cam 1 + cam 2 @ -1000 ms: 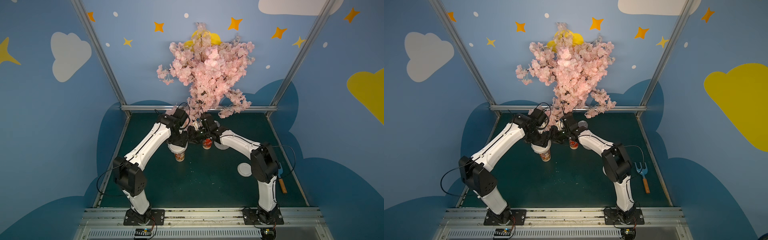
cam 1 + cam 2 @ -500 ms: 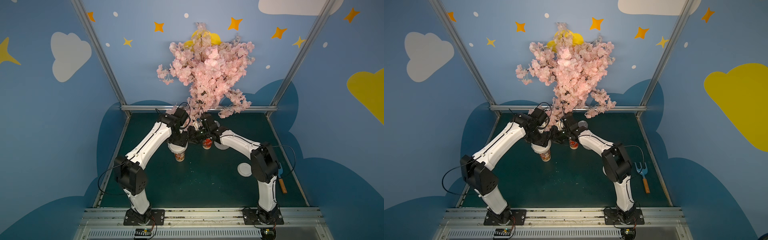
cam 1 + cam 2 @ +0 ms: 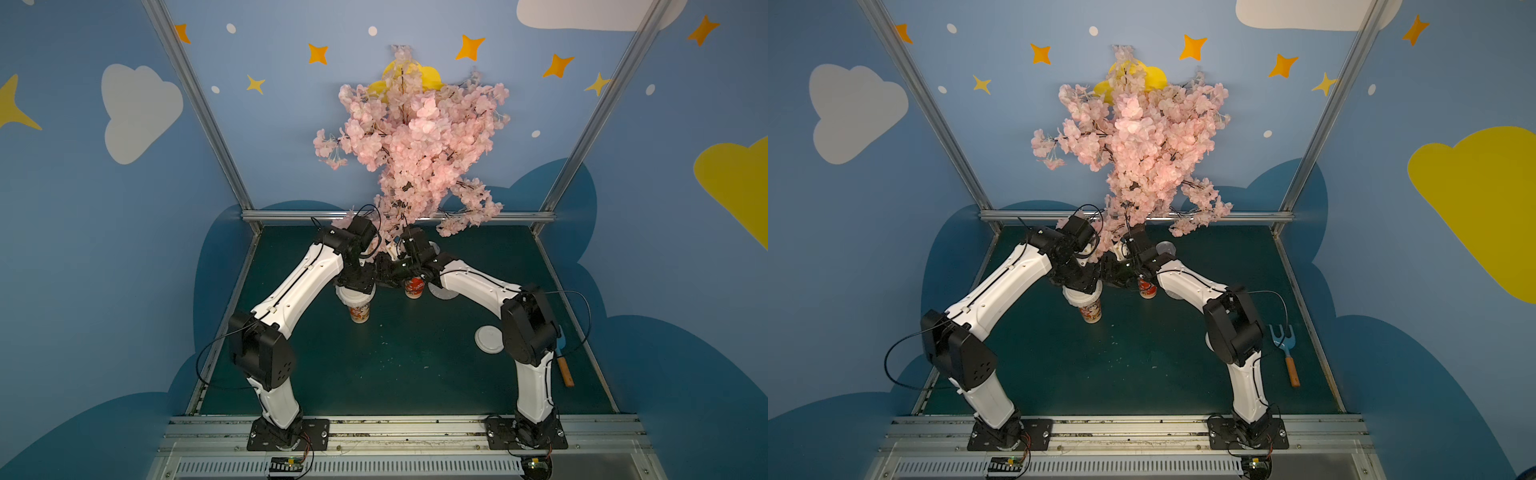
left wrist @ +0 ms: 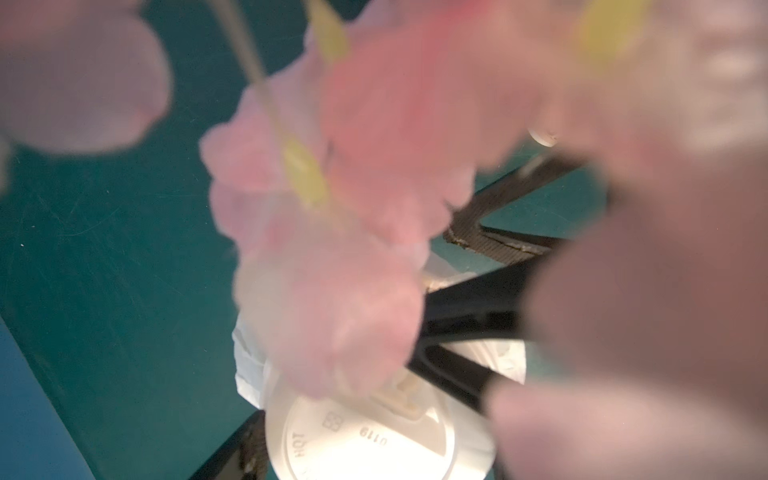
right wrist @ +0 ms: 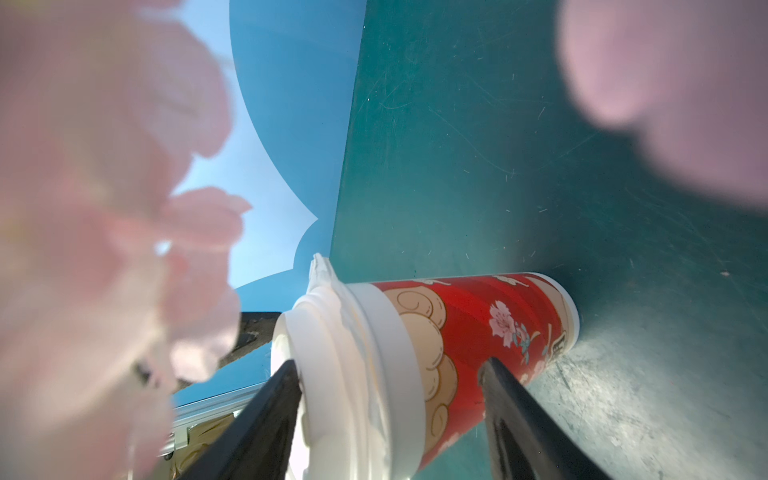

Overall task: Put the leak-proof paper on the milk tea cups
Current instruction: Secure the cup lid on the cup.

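In both top views a milk tea cup [image 3: 360,312] [image 3: 1091,311] stands under my left gripper [image 3: 356,287]. It wears a white lid [image 4: 374,440], and the crinkled leak-proof paper [image 4: 248,365] pokes out beneath the lid. My left gripper points down with its jaws on either side of that lid. From the right, my right gripper [image 5: 388,368] reaches in open; one finger lies at the lid [image 5: 316,345], the other hangs in front of the cup's red body [image 5: 469,332]. A second red cup [image 3: 414,286] stands under the right forearm with its top hidden. A flat greyish round sheet [image 3: 448,293] lies beside it.
Pink blossom branches [image 3: 411,141] hang over both wrists and blur the wrist views. A white lid [image 3: 488,340] lies on the green mat by the right elbow. A blue garden fork [image 3: 1285,353] lies at the right edge, and a small clear cup [image 3: 1166,248] stands at the back.
The left arm's elbow has shifted slightly to the right. Both grippers stay at the left cup.
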You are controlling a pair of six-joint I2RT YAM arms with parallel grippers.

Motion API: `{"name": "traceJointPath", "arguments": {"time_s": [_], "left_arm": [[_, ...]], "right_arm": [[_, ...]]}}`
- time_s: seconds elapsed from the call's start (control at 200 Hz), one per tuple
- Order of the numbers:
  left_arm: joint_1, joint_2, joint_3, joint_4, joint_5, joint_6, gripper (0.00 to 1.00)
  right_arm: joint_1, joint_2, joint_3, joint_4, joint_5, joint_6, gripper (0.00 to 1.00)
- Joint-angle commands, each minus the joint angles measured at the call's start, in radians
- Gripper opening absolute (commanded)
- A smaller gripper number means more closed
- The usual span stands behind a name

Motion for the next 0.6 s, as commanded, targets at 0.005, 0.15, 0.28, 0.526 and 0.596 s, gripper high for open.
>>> {"name": "traceJointPath", "arguments": {"time_s": [0.005, 0.15, 0.28, 0.526, 0.596], "left_arm": [[-0.009, 0.04, 0.034, 0.141, 0.02, -0.015, 0.8], [-0.008, 0.048, 0.034, 0.138, 0.009, -0.02, 0.8], [-0.009, 0.053, 0.035, 0.14, 0.011, -0.02, 0.79], [-0.009, 0.056, 0.044, 0.145, 0.012, -0.023, 0.79], [-0.008, 0.06, 0.051, 0.146, 0.013, -0.021, 0.79]], "right_arm": [[0.043, -0.035, 0.0, 0.014, -0.076, -0.014, 0.7], [0.043, -0.033, 0.004, 0.014, -0.077, -0.014, 0.71], [0.044, -0.031, 0.006, 0.013, -0.08, -0.014, 0.71], [0.042, -0.03, 0.015, 0.011, -0.084, -0.017, 0.73], [0.042, -0.03, 0.017, 0.013, -0.088, -0.017, 0.73]]}}
